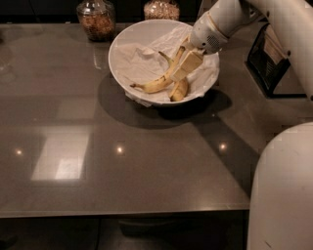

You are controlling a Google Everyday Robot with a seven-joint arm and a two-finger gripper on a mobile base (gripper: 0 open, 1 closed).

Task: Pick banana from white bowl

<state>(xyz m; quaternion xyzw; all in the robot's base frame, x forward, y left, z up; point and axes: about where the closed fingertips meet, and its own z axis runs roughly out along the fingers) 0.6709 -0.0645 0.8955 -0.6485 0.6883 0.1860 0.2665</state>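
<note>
The white bowl (119, 45) stands at the back middle of the grey table, lined with crumpled white paper (139, 61). The long, curved, speckled banana (157, 83) lies in it, running from lower left up to the right. A shorter, stubbier banana (180, 90) lies just to its right. My gripper (185, 62) reaches down into the bowl from the upper right and sits at the upper half of the long banana, covering part of it. The banana rests on the paper.
Two glass jars (97, 18) (161, 9) stand behind the bowl at the table's back edge. A black stand (268, 63) is to the right of the bowl. My white body (283, 195) fills the lower right. The table's front edge (122, 211) runs across below.
</note>
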